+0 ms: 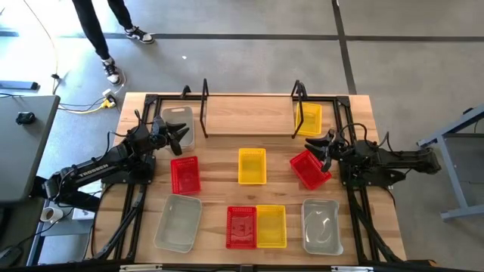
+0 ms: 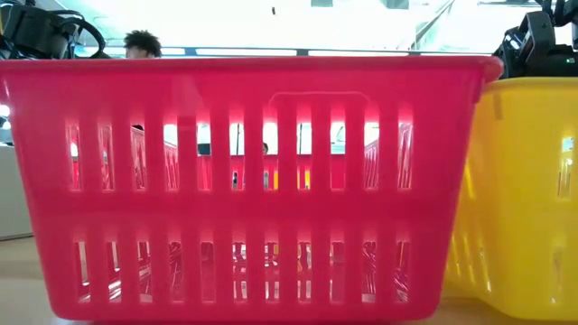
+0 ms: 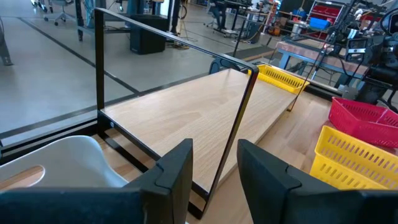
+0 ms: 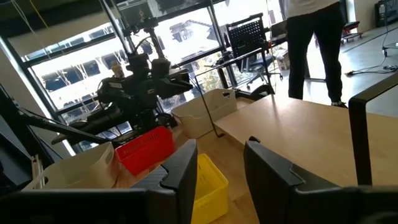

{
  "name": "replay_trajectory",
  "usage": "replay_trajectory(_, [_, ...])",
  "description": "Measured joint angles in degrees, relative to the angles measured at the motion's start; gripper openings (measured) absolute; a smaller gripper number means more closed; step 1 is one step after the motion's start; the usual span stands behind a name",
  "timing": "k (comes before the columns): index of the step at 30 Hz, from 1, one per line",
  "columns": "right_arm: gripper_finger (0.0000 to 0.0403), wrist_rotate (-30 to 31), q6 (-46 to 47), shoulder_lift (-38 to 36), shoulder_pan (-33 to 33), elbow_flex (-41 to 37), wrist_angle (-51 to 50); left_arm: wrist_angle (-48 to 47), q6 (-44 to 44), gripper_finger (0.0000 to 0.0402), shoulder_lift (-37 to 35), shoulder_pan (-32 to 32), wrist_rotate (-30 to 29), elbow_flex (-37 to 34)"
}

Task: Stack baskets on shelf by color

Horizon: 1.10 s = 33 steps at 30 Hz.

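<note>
The left hand hangs with its fingers apart and nothing between them, just beside the clear-grey basket that sits at the near end of the shelf; its wrist view shows the gap between the fingers empty, with the shelf's black end rod just ahead. The right hand also stands parted and empty, above the far edge of a tilted red basket, with a yellow basket on the counter beside the shelf end just beyond it. To do this step well, I judge each hand should drop onto one wall of the nearest basket, one finger inside and one outside the rim, squarely at the middle of a long side so the tray does not swing. Out on the counter, toward the middle from the left hand, lie another red basket and a yellow one. Farther still, along the counter's near edge, are two clear-grey trays and a red and yellow pair. Lift clear of the upright rods before nesting like colours.
</note>
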Motion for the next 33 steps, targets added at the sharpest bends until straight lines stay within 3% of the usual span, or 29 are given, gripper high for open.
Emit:
replay_trajectory(5, [0.0117,1.22,7.34,0.00,0.02,0.00,0.22,0.00,0.00,0.0117,0.01,0.00,0.01,0.00])
replay_trajectory(14, [0.0117,2.79,9.06,0.01,0.00,0.01,1.21,0.01,-0.01,0.0117,0.02,-0.02,0.01,-0.02])
replay_trajectory(24, [0.0117,4.00,12.69,0.00,0.00,0.44,14.60,0.00,0.00,0.0117,0.00,0.00,0.02,0.00])
replay_trajectory(33, [0.0117,6.77,8.74,4.86,0.00,12.65,6.93,0.01,0.00,0.0117,0.01,-0.01,0.01,0.00])
